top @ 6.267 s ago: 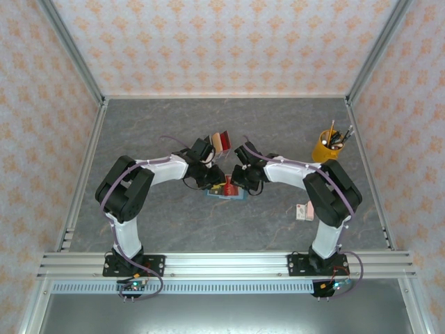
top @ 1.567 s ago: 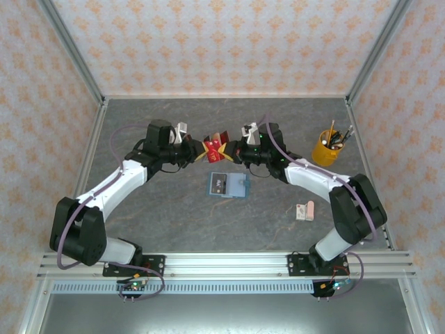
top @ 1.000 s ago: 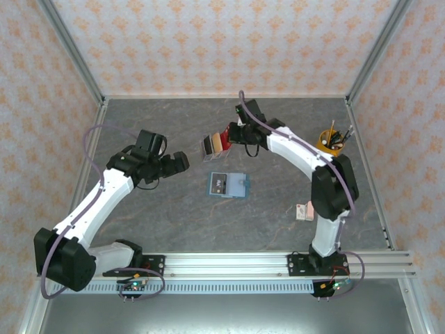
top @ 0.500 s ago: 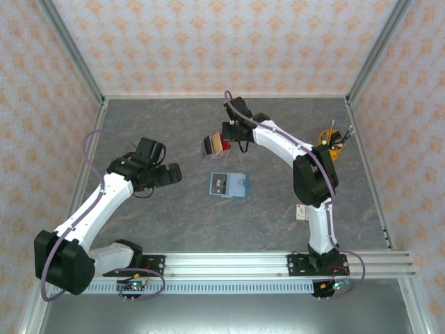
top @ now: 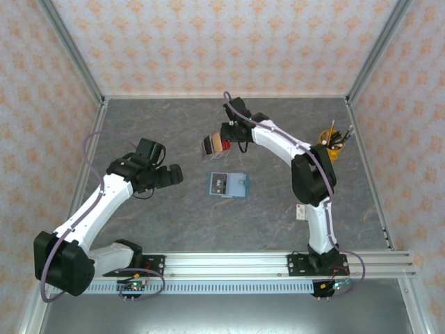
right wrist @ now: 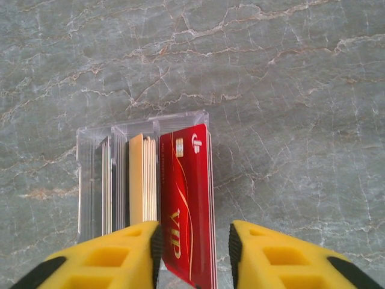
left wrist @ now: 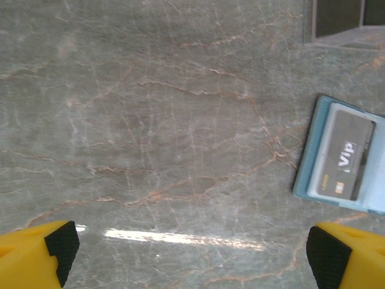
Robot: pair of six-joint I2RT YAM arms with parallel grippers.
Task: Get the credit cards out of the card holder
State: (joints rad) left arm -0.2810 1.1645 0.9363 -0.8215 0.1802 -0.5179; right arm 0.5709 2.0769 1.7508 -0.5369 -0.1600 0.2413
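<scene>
Right wrist: right fingers (right wrist: pixel 120 256) just parted off red card (right wrist: pixel 186 211), now slotted in clear rack (right wrist: pixel 96 144). Left fingers (left wrist: pixel 36 253) spread, empty. Grey card (left wrist: pixel 349 159) remains in card holder (left wrist: pixel 305 165).

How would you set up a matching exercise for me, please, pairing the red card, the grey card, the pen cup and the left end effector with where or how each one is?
Things
1. red card
2. grey card
3. pen cup
4. left end effector

Place or state
A. lies in the wallet
B. stands in the clear tray, between the fingers of the right end effector
C. yellow, at the far right of the table
D. open, over bare table

Pairs: 1-B, 2-A, 3-C, 4-D
</scene>
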